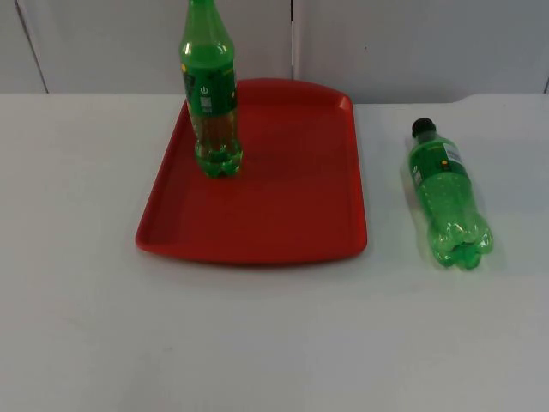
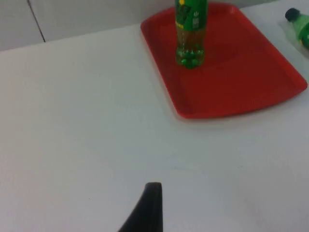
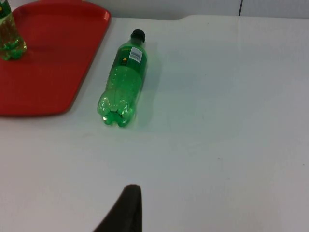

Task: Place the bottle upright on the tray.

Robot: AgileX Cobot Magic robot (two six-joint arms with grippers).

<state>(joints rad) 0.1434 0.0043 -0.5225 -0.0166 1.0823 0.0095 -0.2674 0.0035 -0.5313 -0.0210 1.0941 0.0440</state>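
Item: green bottle (image 1: 448, 196), black cap, lying on its side on the bare desk, cap toward the partition wall (image 1: 412, 43), base toward the near edge; it lies just beside the red tray's (image 1: 283, 223) right rim, not touching it, with open desk on its other sides. Item: red tray, flat on the desk, its far edge close to the partition wall. Item: second green bottle (image 1: 210, 90), upright on the tray near its far-left corner, well apart from the lying bottle. Item: white desk (image 1: 257, 343), bare along the near edge. Left gripper (image 2: 147, 212): one dark fingertip over bare desk, away from the tray; whether open or closed cannot be told. Right gripper (image 3: 123, 210): one dark fingertip over bare desk short of the lying bottle; state likewise cannot be told.
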